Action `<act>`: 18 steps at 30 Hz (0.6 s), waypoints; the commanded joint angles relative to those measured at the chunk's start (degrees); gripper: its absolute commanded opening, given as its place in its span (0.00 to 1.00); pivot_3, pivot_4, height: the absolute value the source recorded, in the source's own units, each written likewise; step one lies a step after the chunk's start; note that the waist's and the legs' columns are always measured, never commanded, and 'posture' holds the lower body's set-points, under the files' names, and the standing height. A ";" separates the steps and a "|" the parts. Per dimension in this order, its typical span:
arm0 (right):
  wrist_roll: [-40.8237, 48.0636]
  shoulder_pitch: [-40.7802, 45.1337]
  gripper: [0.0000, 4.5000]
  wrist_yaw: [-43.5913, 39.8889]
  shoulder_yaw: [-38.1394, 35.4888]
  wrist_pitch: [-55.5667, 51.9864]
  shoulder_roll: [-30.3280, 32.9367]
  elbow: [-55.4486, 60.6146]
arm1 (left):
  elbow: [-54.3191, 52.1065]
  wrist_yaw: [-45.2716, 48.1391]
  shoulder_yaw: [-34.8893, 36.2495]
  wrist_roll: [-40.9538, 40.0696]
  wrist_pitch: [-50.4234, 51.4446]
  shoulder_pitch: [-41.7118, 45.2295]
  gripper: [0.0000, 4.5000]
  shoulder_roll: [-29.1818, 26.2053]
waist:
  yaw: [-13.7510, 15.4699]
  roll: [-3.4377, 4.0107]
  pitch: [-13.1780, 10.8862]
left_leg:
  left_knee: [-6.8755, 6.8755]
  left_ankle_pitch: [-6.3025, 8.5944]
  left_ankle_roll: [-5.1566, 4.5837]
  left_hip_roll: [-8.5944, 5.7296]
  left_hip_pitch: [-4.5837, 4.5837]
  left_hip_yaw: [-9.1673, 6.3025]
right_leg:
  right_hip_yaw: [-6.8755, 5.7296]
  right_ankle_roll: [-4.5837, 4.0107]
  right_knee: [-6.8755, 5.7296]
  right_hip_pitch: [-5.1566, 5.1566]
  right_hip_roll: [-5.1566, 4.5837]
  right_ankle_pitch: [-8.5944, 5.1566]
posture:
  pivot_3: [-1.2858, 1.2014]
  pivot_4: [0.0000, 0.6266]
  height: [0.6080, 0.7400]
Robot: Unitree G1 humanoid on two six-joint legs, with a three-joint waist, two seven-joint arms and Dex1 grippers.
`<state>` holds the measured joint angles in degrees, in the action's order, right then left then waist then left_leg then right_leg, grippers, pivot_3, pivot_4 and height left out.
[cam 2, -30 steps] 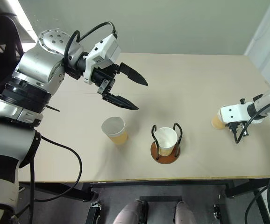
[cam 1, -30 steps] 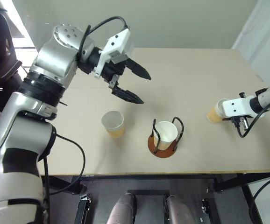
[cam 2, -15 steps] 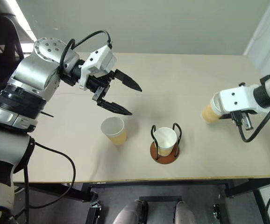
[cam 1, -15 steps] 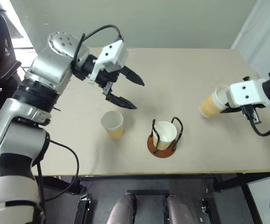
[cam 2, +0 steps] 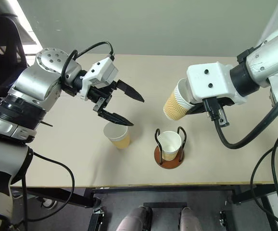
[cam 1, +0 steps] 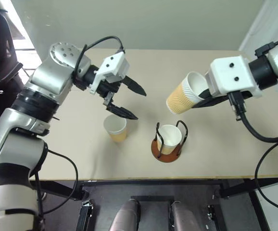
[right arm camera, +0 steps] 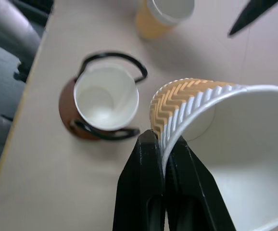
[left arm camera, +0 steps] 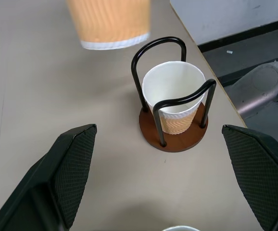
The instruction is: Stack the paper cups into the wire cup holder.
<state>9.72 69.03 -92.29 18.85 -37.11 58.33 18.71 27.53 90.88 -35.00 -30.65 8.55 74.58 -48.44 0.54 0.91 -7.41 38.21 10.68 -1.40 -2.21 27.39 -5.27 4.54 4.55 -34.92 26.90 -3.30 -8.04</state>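
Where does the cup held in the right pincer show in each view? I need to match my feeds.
Left eye: held cup tilted, mid-air, upper right of centre.
Right eye: held cup, just right of centre.
Left wrist: at the top edge.
Right wrist: lower right, wall pinched between the fingers.
Shared landmark: the wire cup holder, already holding one cup.

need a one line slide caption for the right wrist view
Right gripper pinching a tilted paper cup's wall above the table, beside the wire holder with one cup inside.
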 commanded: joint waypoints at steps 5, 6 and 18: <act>2.16 0.46 0.01 -0.21 0.82 -2.93 0.35 4.64 | 1.51 1.62 -1.21 0.63 -2.45 1.96 1.00 0.50 | -0.07 0.00 0.00 | -0.03 -0.06 0.09 0.02 0.00 -0.04 | -0.03 0.00 -0.10 0.07 0.08 0.00 | 0.52 0.24 1.00; 2.10 0.19 0.01 -0.17 1.01 -3.01 0.23 4.84 | 1.71 1.62 -1.35 0.60 -2.54 2.14 1.00 0.57 | -0.09 0.00 0.00 | -0.02 -0.07 0.10 0.03 0.00 -0.06 | -0.02 0.00 -0.10 0.07 0.06 0.00 | 0.52 0.24 1.00; 0.63 -4.30 0.01 0.75 3.57 -1.45 -0.49 7.39 | 2.38 1.62 -1.68 0.82 -3.45 2.41 1.00 0.94 | -0.09 0.00 0.00 | -0.03 -0.11 0.09 0.03 0.00 -0.07 | -0.03 0.00 -0.11 0.07 0.07 -0.01 | 0.52 0.24 1.00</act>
<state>10.94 64.57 -91.99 22.64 -39.19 57.51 25.02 30.07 90.88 -37.21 -29.65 6.10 75.26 -47.19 0.45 0.91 -7.41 38.18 10.57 -1.31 -2.20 27.40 -5.32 4.47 4.55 -35.03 26.97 -3.19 -8.05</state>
